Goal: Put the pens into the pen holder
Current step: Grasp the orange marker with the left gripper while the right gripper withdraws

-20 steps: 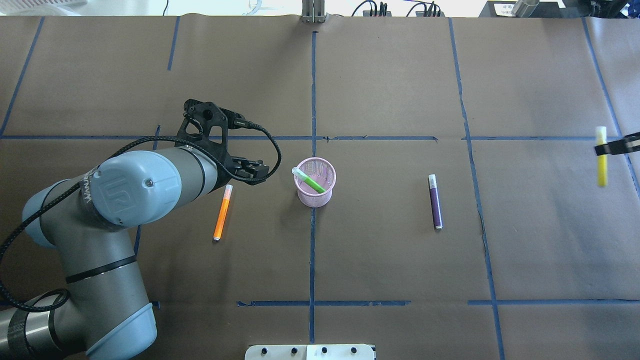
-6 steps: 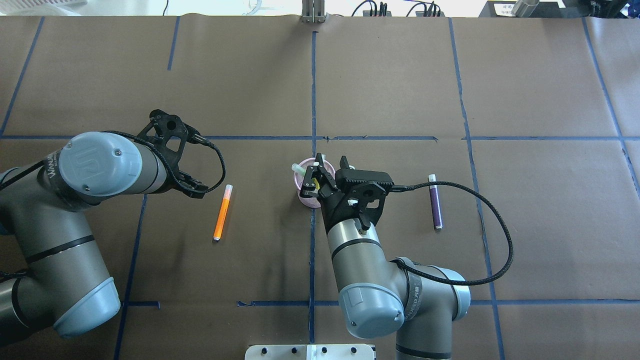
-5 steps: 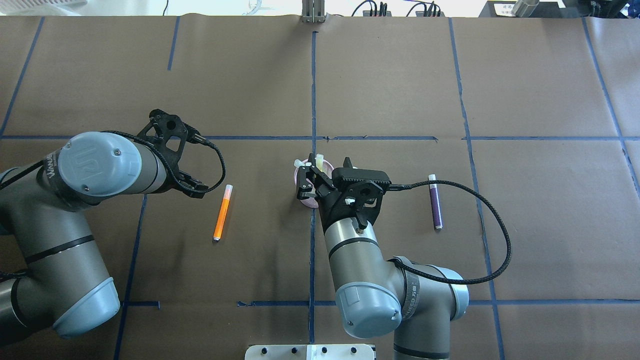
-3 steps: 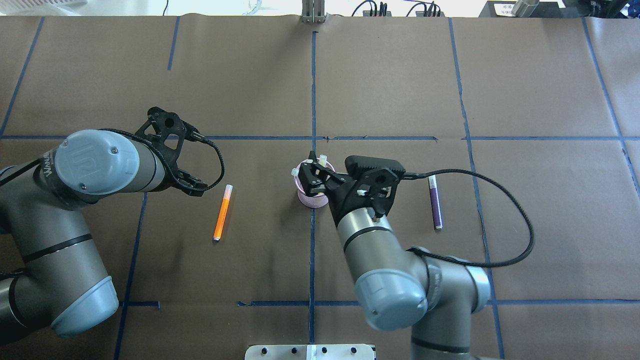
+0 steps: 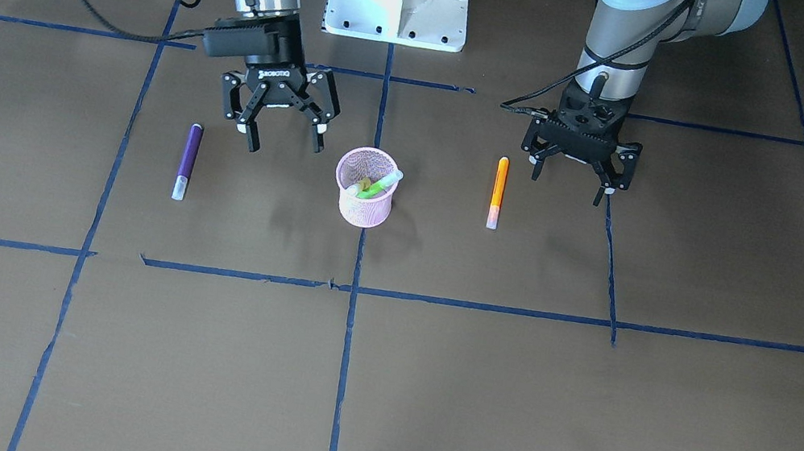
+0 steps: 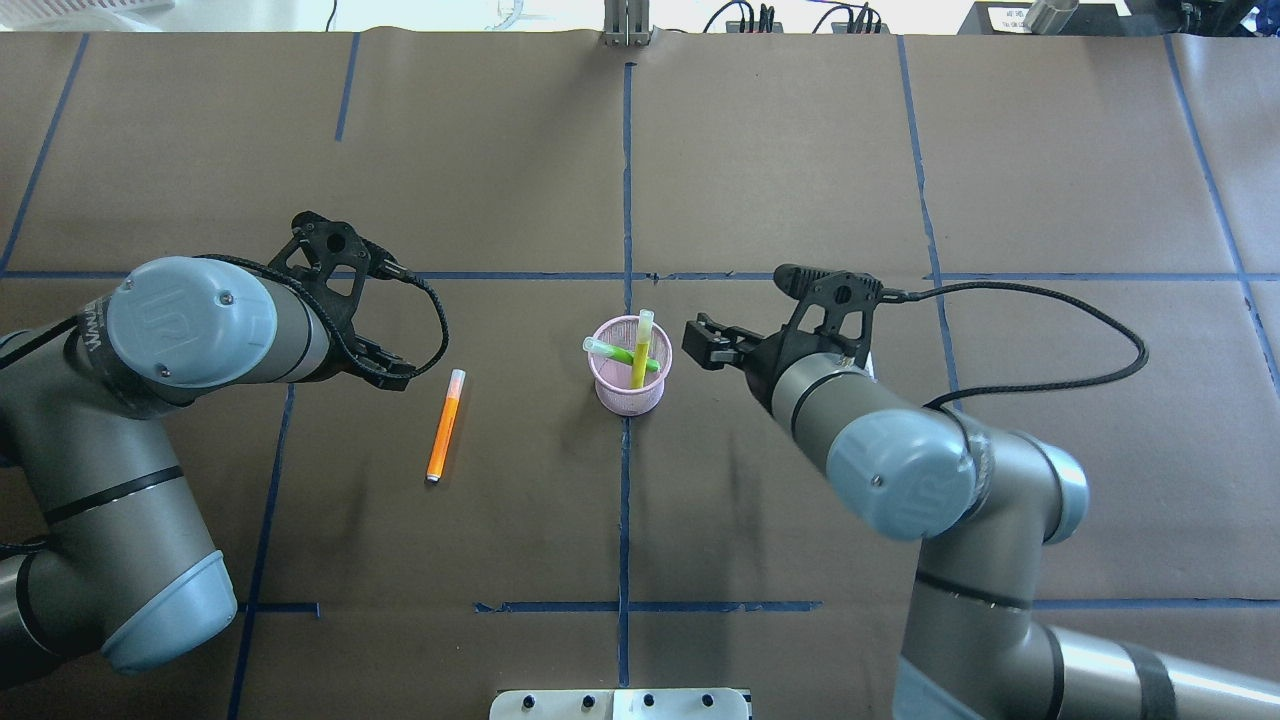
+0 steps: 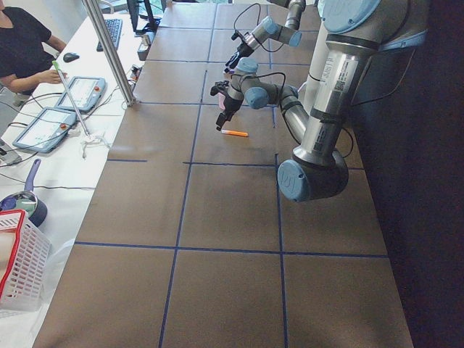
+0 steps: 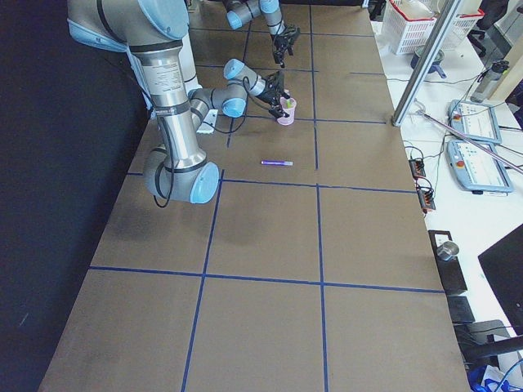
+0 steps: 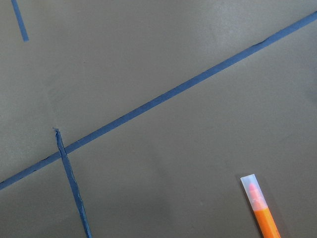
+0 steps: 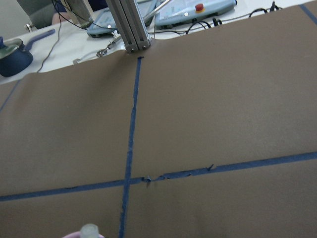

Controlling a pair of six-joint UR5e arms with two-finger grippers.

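The pink mesh pen holder (image 6: 628, 385) stands at the table's middle. A green pen (image 6: 625, 355) and a yellow pen (image 6: 640, 352) lean inside it. The orange pen (image 6: 444, 425) lies left of the holder, and its pale cap shows in the left wrist view (image 9: 254, 191). The purple pen (image 5: 189, 157) lies on the holder's other side, hidden by my right arm in the overhead view. My right gripper (image 5: 285, 145) is open and empty, between the holder and the purple pen. My left gripper (image 5: 572, 177) is open and empty, just beside the orange pen's capped end.
Blue tape lines (image 6: 626, 180) cross the brown paper cover. A white base plate (image 6: 620, 703) sits at the near edge and a metal post (image 6: 627, 25) at the far edge. Operators' tablets (image 7: 47, 123) lie beyond the far edge.
My right gripper brought the yellow pen over the holder, let it go inside, and drew back to the right, open. The left arm has moved left and down.
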